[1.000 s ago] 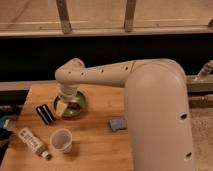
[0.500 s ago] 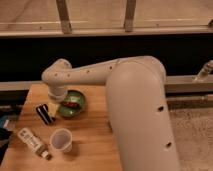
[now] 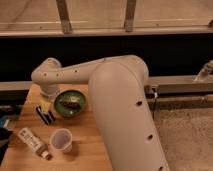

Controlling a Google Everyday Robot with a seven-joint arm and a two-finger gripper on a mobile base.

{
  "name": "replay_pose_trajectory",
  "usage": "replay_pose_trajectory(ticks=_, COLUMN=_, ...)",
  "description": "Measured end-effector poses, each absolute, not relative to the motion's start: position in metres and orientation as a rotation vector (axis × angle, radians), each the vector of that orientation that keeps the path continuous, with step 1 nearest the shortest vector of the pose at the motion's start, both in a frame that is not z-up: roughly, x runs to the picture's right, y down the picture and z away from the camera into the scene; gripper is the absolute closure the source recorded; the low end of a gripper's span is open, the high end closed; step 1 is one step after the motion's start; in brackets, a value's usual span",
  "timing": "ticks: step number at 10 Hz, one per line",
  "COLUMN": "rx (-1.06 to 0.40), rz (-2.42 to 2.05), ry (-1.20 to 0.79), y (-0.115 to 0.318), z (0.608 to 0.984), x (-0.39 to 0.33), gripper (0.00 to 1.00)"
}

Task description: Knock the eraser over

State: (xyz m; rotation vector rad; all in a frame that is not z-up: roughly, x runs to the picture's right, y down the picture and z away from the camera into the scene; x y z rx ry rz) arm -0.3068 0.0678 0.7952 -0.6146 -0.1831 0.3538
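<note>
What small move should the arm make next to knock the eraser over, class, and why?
Probably down, then a short sideways sweep toward the eraser. The gripper sits well above the table's left end, over the back end of the eraser, left of the green bowl. The eraser appears untouched so far. Sweeping left, away from the bowl, should also avoid the clear cup and white bottle.

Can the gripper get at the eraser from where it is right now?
Probably yes. The gripper hangs just below the arm's wrist, right above the eraser at the table's left side. The green bowl sits to the right, the cup and bottle nearer the front, none between them.
</note>
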Motion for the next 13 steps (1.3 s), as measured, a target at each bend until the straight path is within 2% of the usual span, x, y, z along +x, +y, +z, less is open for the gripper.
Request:
replay_pose_trajectory(ticks=3, rx=-0.563, rz=0.456, ry=-0.218, y=0.047, z=0.807, x=-0.313, gripper=0.20)
replay_pose_trajectory(ticks=7, rx=-0.326, rz=0.612, ry=-0.186, y=0.012, z=0.825, x=-0.315, gripper=0.20)
replay_pose_trajectory(ticks=10, rx=-0.263, rz=0.728, ry=-0.102, y=-0.024, z=0.847, x=-0.270, gripper=0.20)
replay_pose_trajectory(ticks=13, rx=-0.282, rz=0.792, ry=-0.080, y=-0.025, z=0.843, x=-0.202, gripper=0.20)
